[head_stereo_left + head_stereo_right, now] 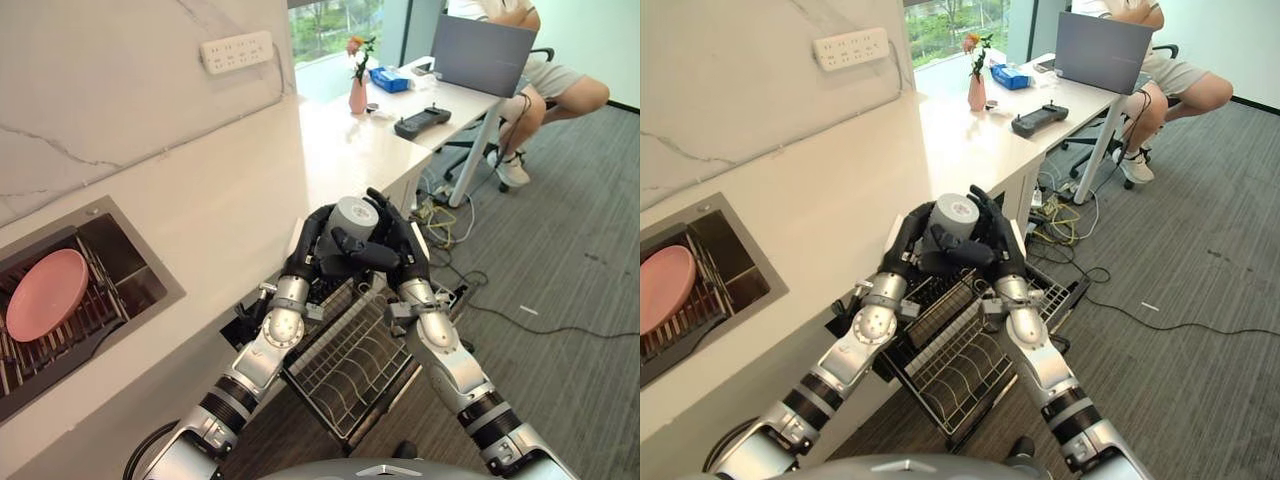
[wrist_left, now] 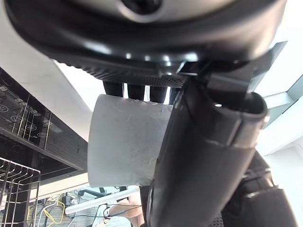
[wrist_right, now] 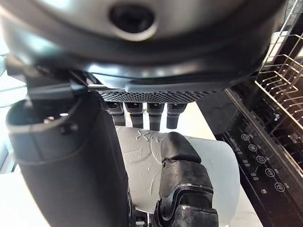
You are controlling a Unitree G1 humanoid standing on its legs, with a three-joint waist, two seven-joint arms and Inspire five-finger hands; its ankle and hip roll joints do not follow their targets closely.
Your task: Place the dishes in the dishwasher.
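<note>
Gripping a grey cup, the left hand is holding it upside down beside the open right hand, above the pulled-out dishwasher rack at the counter edge. A pink plate is lying in the sink, well apart.

You see a matt grey ceramic-looking cup with a faintly rough wall, a glossy white marble-look stone countertop, a metal wire dishwasher rack, and a smooth pink plate.
</note>
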